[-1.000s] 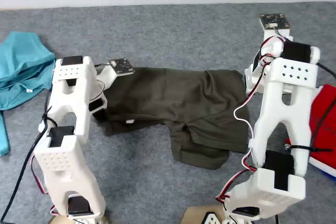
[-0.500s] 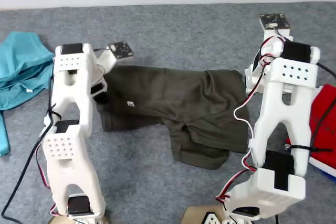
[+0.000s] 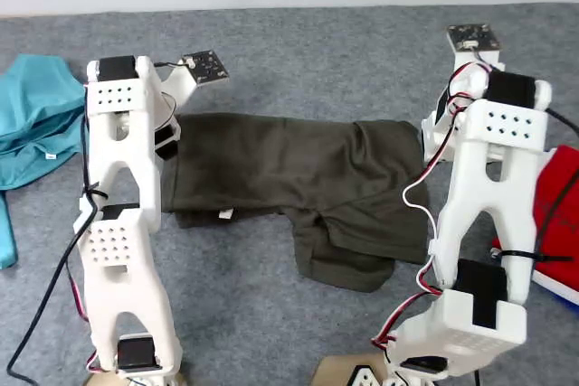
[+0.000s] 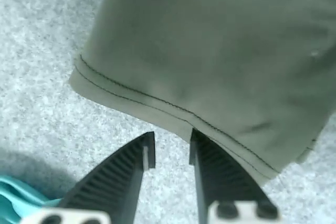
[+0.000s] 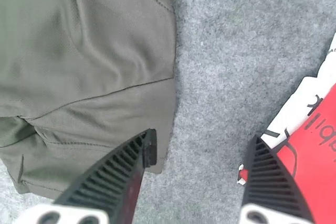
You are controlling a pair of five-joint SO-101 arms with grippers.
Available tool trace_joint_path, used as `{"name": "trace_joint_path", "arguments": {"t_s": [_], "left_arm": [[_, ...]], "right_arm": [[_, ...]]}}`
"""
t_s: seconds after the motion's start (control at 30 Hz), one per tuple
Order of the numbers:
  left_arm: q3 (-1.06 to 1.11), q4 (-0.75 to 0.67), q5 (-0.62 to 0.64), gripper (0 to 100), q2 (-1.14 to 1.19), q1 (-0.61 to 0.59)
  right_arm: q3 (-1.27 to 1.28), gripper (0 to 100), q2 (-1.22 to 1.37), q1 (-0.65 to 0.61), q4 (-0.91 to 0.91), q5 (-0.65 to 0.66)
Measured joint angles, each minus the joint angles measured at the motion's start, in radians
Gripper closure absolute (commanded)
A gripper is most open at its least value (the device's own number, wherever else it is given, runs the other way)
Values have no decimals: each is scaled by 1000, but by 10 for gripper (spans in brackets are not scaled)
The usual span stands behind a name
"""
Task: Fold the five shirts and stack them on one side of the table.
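Table (image 3: 317, 51) holds olive shirt (image 3: 298, 169) between teal shirt (image 3: 36, 115) and red shirt (image 3: 563, 205).

Light falls soft and even over the grey table (image 3: 298, 42) — no glare anywhere, and the white arms (image 3: 118, 223) cast only faint shadows. The dark olive shirt (image 3: 298, 169) shows deeper shade in its folds. In the left wrist view, a dim shadow lies on the table beside the teal shirt (image 4: 16, 198).

High cam: fixed, robot-side, looking down over whole tabletop (image 3: 317, 51). Wrist cams: close, facing down; all three share the olive shirt (image 3: 298, 178).
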Motion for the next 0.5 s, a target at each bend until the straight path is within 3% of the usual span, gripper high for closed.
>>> {"name": "trace_joint_path", "arguments": {"t_s": [0.2,0.5], "left_arm": [[43,0,0,882,-2,0],[483,-2,-54,882,-245,0]], "right_arm": [[0,725,0,0,14,0],[0,725,0,0,14,0]]}}
